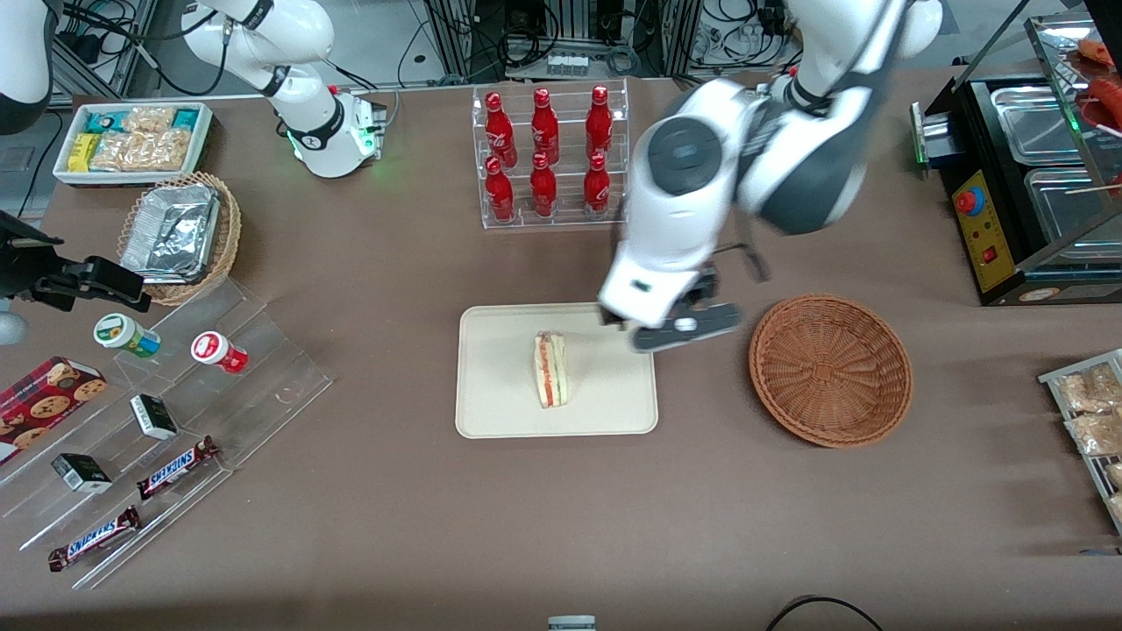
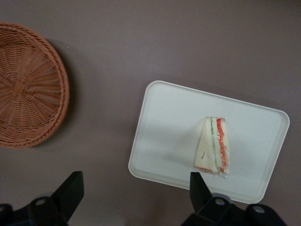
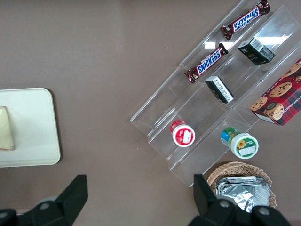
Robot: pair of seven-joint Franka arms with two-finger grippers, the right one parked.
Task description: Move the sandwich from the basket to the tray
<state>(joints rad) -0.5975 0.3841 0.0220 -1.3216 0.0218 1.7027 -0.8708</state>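
In the front view the working arm's wrist covers the claw (image 1: 671,326), so its fingertips go unseen, along with the tray (image 1: 491,412) corner nearest the basket (image 1: 830,369); in the left wrist view the basket (image 2: 28,94) is cut by the frame edge; in the right wrist view the frame edge cuts the tray (image 3: 33,146) and the sandwich (image 3: 5,129), hiding its filling.

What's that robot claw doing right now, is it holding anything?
Working arm's gripper: fingers open, holding nothing, up above the table between the flat cream rectangular tray and the round reddish-brown wicker basket. The triangular white-bread sandwich lies on the tray.
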